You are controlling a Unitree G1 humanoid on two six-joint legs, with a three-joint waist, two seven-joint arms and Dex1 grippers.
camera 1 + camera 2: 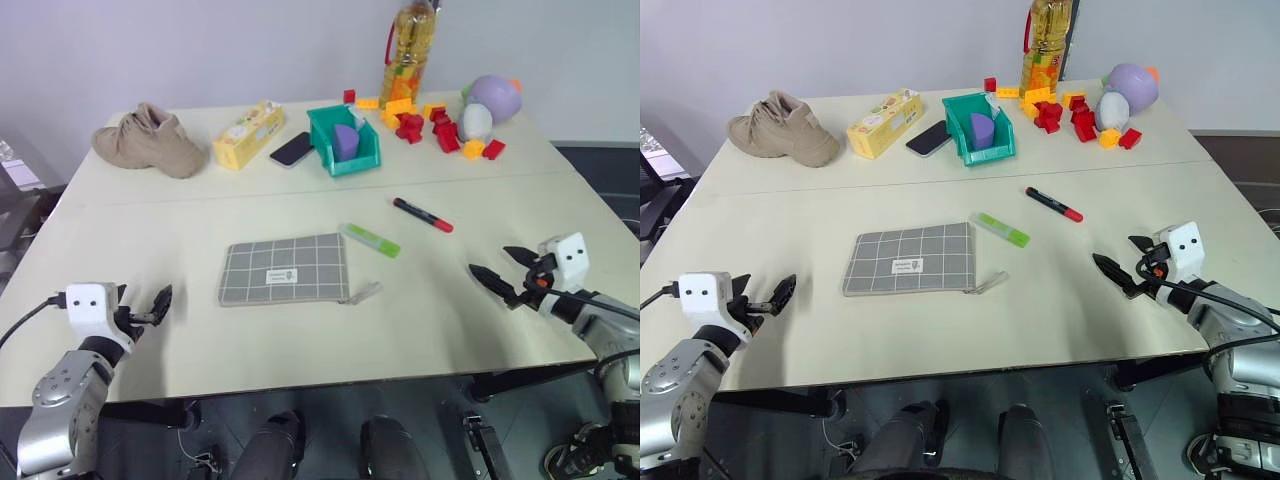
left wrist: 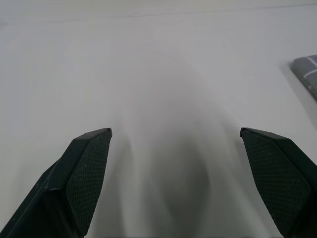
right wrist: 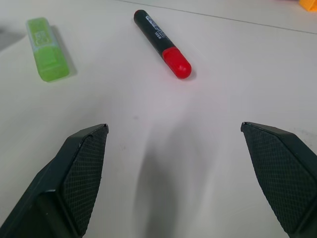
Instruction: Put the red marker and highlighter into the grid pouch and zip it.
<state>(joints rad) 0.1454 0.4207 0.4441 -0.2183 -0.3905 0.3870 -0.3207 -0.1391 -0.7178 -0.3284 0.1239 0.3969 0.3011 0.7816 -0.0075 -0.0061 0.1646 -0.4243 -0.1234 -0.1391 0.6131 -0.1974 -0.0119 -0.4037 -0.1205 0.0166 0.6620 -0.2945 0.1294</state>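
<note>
With right hand (image 1: 507,270) wide and empty, reach forward and close squarely across the red marker (image 1: 422,214) mid-barrel, lifting level.

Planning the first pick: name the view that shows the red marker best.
The right wrist view: the red marker lies large and unblocked beyond the open right gripper, barrel print visible. Both eye views show it small on the table; the left wrist view faces bare tabletop.

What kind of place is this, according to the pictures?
Probably a robot test room or lab, not a home. A plain pale table against a bare wall carries unrelated things: a shoe, toy blocks, an oil bottle, and a grid pouch set out with pens.
</note>
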